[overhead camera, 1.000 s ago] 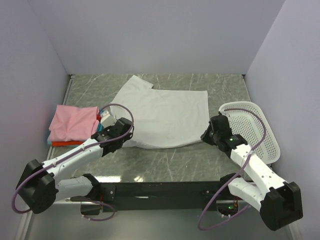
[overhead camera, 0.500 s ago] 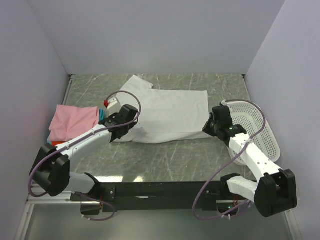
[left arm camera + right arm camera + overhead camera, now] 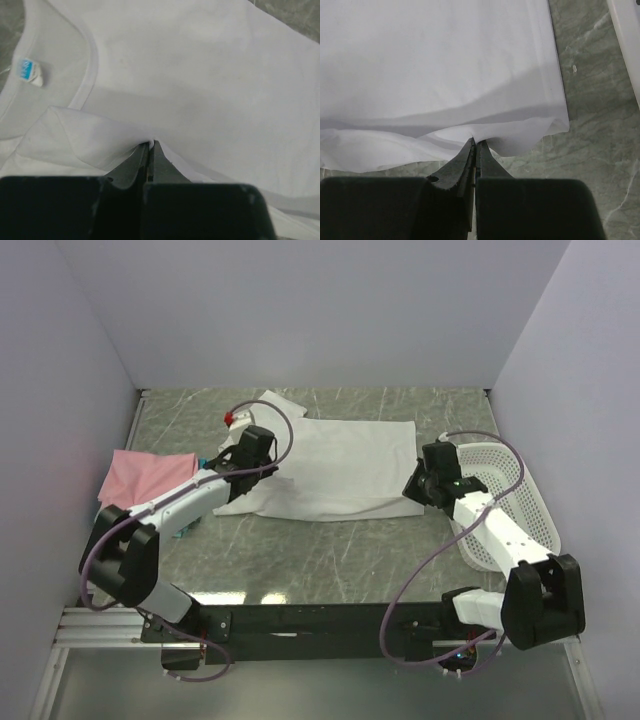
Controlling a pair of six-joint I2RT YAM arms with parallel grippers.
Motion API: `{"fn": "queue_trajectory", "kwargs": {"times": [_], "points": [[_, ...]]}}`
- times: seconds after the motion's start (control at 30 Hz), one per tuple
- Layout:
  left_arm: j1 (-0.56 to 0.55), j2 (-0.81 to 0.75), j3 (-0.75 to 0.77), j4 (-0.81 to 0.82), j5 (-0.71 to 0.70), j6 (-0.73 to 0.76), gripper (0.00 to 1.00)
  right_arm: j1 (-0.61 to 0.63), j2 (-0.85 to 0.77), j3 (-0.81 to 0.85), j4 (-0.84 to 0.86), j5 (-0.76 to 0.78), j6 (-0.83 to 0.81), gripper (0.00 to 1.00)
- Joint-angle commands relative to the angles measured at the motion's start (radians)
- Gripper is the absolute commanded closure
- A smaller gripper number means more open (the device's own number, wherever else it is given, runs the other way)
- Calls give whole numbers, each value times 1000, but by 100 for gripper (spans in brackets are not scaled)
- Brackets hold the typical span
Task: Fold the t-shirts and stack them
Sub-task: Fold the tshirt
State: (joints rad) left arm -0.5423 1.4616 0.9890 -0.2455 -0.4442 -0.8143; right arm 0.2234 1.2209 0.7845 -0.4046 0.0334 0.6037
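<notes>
Near hem of the white t-shirt (image 3: 340,465) clamped at both ends.
The left gripper (image 3: 151,145) and right gripper (image 3: 475,142) are each closed on a thin pinch of hem, held over the shirt body, which is spread between the pink t-shirt (image 3: 145,480) and the basket (image 3: 520,505) (neck label (image 3: 29,72) seen at left). If the arms are driven unevenly, a pinch may be pulled free and the fold skewed.

Left claw (image 3: 151,146) and right claw (image 3: 475,145) carried white t-shirt (image 3: 340,465) edge back.
</notes>
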Motion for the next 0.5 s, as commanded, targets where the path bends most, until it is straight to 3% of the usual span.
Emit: {"fn": "queue_trajectory", "kwargs": {"times": [0.0,0.47], "points": [[13,78,85,52,116,159,99,-12,12,59,23,13,-16,100],[90,212,169,60,144,170,99,-47,126,108,24,29,-1,100]]}}
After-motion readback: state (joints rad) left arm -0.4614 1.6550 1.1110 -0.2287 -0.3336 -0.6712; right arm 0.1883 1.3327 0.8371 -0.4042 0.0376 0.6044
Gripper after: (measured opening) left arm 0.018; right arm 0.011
